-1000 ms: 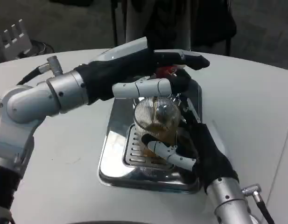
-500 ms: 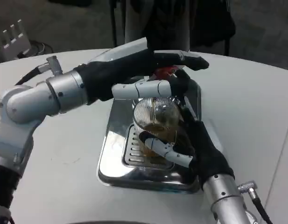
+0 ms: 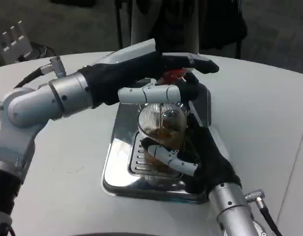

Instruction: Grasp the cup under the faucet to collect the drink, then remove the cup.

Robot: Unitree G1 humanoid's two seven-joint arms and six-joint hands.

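A clear ribbed cup (image 3: pixel 160 129) with amber drink in it is held above the grate of a shiny steel drip tray (image 3: pixel 123 162). My right hand (image 3: pixel 200 155) wraps the cup from the right, its white fingers curled across the cup's front. My left hand (image 3: pixel 156 73) reaches in from the left above the cup and lies over the top of the dispenser, where a red part (image 3: pixel 173 75) shows under its fingers. I cannot tell whether it presses or grips that part.
The tray sits mid-table on the round white table (image 3: pixel 68 167). A white rack-like object (image 3: pixel 13 39) stands at the far left edge. Dark chair legs and floor lie beyond the table's far edge.
My right hand and forearm have slid slightly left and up the picture, still around the cup, and the cup has edged left with them. The left hand has stayed over the dispenser.
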